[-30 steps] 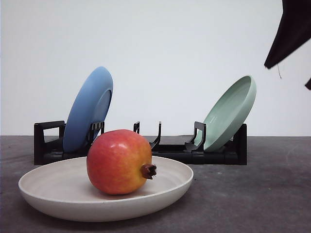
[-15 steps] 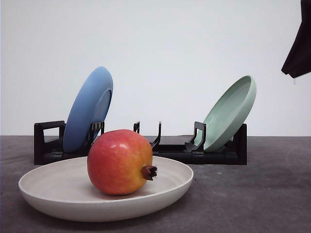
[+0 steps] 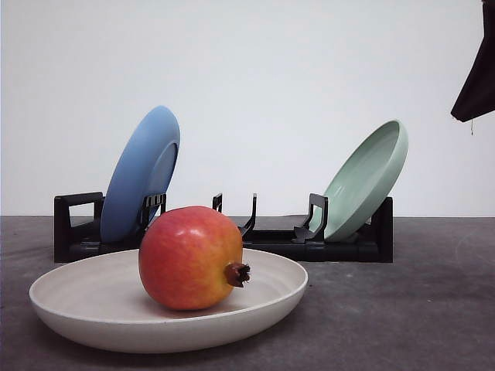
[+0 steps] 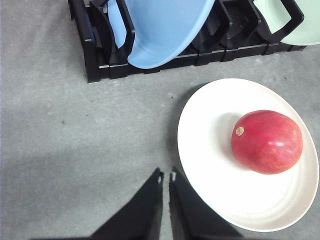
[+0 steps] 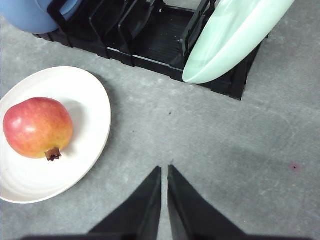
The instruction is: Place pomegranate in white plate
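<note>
The round red-orange pomegranate (image 3: 192,257) sits in the shallow off-white plate (image 3: 93,309) at lower left of the front view, while both black grippers, left (image 4: 165,176) and right (image 5: 164,170), hang closed and empty.

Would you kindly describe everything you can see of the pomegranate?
The pomegranate is a round fruit with smooth, glossy skin, red shading to orange-yellow on one side, and a small brown crown tip on its side pointing to the robot's right. It looks whole and unbroken. It rests inside the white plate, off-centre, touching only the plate's floor. Neither hand touches it; both are well clear of it.
</note>
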`<action>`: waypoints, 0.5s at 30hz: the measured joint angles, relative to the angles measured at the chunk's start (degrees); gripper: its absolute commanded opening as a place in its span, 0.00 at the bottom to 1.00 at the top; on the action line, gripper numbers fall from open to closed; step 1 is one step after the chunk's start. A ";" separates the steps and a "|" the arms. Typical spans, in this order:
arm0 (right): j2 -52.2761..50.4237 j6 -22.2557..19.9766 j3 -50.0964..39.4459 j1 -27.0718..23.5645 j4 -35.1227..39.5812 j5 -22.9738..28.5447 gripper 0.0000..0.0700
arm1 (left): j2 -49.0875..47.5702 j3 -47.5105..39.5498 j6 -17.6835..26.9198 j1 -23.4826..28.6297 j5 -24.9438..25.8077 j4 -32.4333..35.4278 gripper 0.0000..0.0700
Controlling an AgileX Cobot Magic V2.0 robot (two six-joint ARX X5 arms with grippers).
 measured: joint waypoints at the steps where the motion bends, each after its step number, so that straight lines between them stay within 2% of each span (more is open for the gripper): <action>1: -0.02 0.00 0.00 0.00 0.00 0.00 0.03 | 0.00 0.00 -0.02 0.00 0.00 0.00 0.00; 6: 0.00 0.00 0.00 0.00 0.00 0.00 0.03 | -1.64 -0.49 0.06 0.15 -0.01 1.11 0.00; 15: 0.00 0.00 0.00 0.00 0.00 0.00 0.03 | -18.20 -14.75 3.48 4.56 -0.62 15.30 0.00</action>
